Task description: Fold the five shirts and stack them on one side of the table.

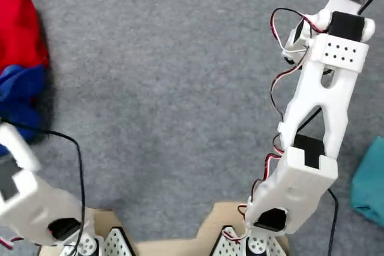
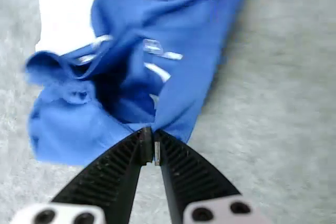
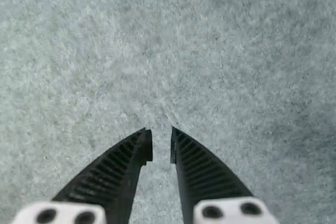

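Two pairs of black, ribbed jaws, one on each white plastic arm. Left jaws: closed tip to tip on the hem of the blue shirt [image 2: 173, 51], whose cloth draws to a point where they pinch it. Blue shirt: soft knit, rumpled into deep folds, pale print across it, lying at the left edge of the worktop [image 1: 168, 88]. Red shirt [image 1: 18, 22]: a rounded heap touching the blue one, farther back on the same edge. White garment [image 2: 63, 9]: flat and smooth, just beside the blue shirt. Right jaws: narrowly parted, a slim gap between the tips, over bare worktop, well apart from any cloth. Worktop: grey, felt-like, nubby. Teal shirt [image 1: 369, 184]: a smooth, blocky shape at the right edge, near the right arm [image 1: 318, 118], which carries red and black wires.
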Controlling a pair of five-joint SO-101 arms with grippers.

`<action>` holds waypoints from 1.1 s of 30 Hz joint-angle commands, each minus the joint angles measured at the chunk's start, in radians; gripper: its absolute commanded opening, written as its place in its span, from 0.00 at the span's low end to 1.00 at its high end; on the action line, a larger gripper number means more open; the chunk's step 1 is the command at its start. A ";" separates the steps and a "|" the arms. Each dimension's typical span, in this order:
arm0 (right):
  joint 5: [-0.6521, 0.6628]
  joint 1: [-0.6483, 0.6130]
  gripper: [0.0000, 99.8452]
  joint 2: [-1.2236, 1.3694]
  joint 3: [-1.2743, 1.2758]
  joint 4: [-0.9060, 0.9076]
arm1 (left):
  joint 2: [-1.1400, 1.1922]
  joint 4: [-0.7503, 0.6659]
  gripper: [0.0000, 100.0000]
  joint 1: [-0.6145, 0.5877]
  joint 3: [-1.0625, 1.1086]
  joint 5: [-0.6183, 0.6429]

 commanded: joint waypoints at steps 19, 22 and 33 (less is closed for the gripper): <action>-0.002 0.145 0.08 -0.082 0.097 0.012 | -0.386 0.009 0.02 0.755 0.064 0.252; -0.002 0.131 0.08 -0.082 0.179 0.011 | -0.384 0.009 0.04 0.577 0.123 0.172; -0.002 0.015 0.08 -0.082 0.318 -0.018 | -0.384 -0.107 0.14 0.092 0.537 -0.094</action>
